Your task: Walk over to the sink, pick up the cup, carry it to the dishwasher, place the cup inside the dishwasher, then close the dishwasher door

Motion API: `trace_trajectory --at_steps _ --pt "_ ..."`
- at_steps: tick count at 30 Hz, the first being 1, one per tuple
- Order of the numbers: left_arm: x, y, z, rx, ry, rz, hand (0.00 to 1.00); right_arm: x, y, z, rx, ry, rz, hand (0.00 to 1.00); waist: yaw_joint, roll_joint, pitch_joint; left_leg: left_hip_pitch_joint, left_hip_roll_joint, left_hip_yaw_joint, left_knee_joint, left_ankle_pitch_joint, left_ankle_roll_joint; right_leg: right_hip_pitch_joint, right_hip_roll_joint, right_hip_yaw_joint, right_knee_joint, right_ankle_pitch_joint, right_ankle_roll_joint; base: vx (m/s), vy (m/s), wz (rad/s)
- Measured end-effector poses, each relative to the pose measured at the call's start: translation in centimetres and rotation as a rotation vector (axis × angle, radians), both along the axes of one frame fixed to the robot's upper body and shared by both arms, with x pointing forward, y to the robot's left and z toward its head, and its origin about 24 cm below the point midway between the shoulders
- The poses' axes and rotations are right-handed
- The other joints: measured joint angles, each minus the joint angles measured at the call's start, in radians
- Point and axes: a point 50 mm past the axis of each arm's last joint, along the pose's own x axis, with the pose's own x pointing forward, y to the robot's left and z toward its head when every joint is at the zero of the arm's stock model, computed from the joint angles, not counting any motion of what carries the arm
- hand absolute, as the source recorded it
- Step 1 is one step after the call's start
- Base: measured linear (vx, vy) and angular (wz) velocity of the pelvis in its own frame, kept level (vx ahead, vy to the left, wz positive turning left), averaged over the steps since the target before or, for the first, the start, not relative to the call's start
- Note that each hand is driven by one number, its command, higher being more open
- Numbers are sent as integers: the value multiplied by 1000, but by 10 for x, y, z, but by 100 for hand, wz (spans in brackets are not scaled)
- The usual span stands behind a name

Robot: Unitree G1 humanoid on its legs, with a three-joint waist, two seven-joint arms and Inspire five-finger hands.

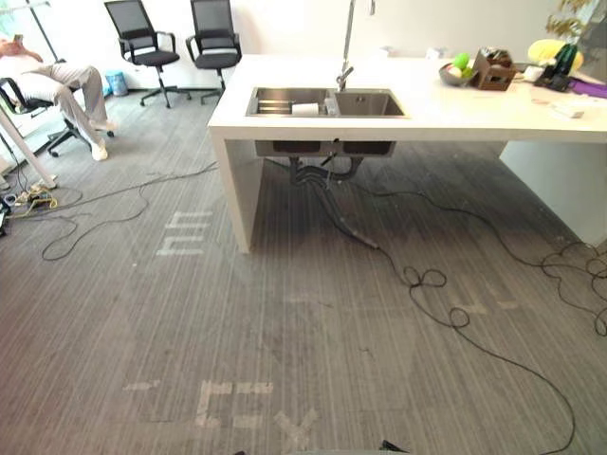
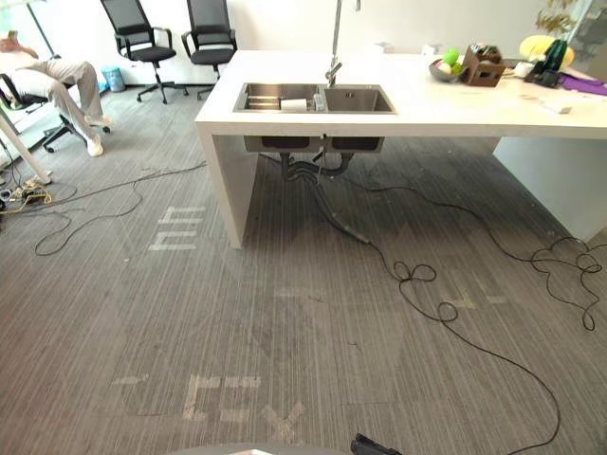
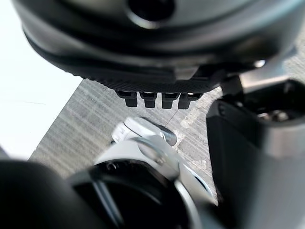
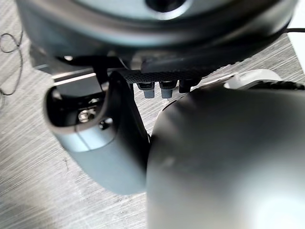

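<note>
Far across the floor [image 1: 285,332], the cup [image 1: 305,109] is in the sink [image 1: 370,104] in the white surface [image 1: 474,109]. My left hand [image 3: 155,98] and right hand [image 4: 164,89] hang loose, empty. Black cords [image 1: 432,280] could trip me.

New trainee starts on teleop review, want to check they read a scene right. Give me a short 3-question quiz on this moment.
1. True or false: the white cup stands on the counter beside the fruit bowl.
2. Which part of the sink holds the cup? A: the left basin. B: the right basin. C: neither, it sits on the rim.
3. How many black office chairs stand on the floor beyond the counter?

Key: 1 false, the cup is down in the sink. 2 A. 3 two.
</note>
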Motion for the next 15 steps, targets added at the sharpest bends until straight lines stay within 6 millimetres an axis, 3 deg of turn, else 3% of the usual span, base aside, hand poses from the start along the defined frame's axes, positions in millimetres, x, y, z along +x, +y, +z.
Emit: trace_trajectory --at_steps 8,15 --pt "31 -2 0 81 -119 -92 100 29 -4 3 -171 -96 116 100 -2 2 31 34 8 4 -31 1 -9 33 13 -13 -27 -4 6 21 -40 0" --pt "34 -1 1 185 -120 -87 100 33 -2 4 -156 -118 144 100 -2 2 35 34 9 2 -35 3 -11 33 12 -21 -25 -4 6 -50 -31 1"
